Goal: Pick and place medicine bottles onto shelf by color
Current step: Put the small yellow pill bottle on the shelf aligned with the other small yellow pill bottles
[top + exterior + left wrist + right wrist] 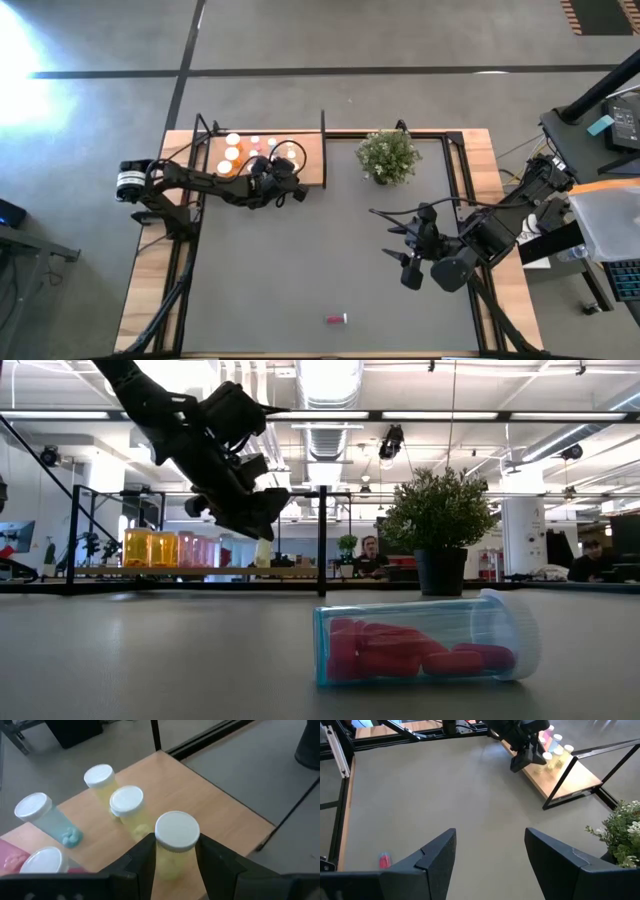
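- Dark grey table mat (300, 260): a clear bottle of red pills (335, 319) lies on its side near the front edge.
- Flat light-brown wooden shelf (312, 165): orange, pink, blue and yellow white-capped bottles stand on it.
- Right gripper (490, 850): fingers spread apart, empty, above the mat.
- Left gripper (175, 865): over the shelf, clamped on a yellow white-capped bottle (172, 845).
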